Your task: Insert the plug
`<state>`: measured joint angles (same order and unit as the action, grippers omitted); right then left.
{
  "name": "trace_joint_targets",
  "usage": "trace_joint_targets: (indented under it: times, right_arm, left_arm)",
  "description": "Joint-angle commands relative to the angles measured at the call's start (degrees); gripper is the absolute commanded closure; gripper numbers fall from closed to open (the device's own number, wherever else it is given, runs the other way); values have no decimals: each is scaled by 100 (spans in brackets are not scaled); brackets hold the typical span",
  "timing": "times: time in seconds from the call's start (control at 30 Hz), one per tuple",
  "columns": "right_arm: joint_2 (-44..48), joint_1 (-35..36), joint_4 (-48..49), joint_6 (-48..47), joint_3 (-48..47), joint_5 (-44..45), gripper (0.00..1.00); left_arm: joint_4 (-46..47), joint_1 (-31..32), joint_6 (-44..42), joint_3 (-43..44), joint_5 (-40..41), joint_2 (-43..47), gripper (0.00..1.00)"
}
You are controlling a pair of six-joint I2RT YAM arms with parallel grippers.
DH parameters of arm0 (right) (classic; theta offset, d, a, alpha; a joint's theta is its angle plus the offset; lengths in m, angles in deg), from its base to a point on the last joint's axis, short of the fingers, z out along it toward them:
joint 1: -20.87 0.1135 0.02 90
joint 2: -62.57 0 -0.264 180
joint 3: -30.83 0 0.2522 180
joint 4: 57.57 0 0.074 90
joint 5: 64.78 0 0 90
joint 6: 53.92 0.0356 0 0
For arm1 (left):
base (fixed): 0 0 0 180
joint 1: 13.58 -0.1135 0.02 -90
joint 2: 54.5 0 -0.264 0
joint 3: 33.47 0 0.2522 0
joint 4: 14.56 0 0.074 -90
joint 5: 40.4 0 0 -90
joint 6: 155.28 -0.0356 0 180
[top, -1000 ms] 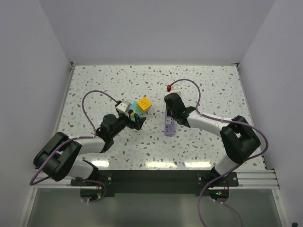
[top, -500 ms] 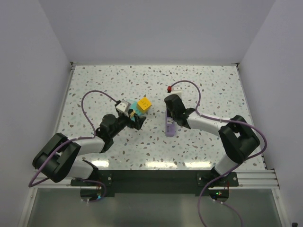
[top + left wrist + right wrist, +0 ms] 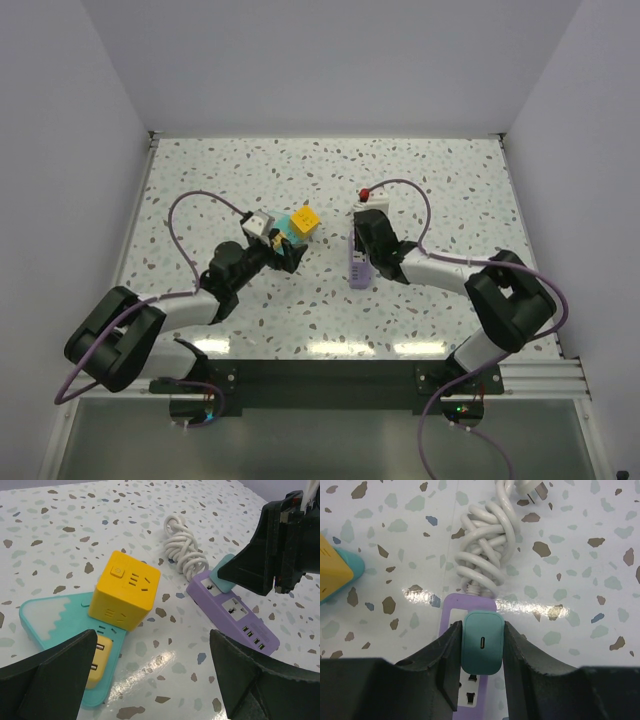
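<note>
Both wrist views show the teal plug (image 3: 481, 642) clamped in the right jaws over the purple power strip (image 3: 470, 602); the top view hides it. Left jaws stand wide.

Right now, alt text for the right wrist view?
The right jaws are shut on a teal plug, held over the cord end of a purple strip on a speckled table. A coiled white cord lies just beyond; a yellow cube shows at the left edge.
</note>
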<state>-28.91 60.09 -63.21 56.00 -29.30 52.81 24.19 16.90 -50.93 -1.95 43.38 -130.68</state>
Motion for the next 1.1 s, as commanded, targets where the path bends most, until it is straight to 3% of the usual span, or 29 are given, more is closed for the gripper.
trace_joint_targets:
  times: [0.0, 0.67, 1.0, 1.07]
  right_arm:
    - [-159, 200, -636, 126, 427, -325, 100]
    - [-1064, 621, -267, 556, 971, -492, 100]
    - [-407, 622, -495, 276, 533, -387, 100]
    - [-309, 622, -557, 136, 287, -334, 88]
  left_arm:
    - [49, -42, -20, -9, 86, 174, 0]
    - [-277, -86, -90, -53, 305, 552, 0]
    - [-742, -112, 33, 166, 542, 736, 0]
    - [-944, -112, 77, 210, 761, 868, 0]
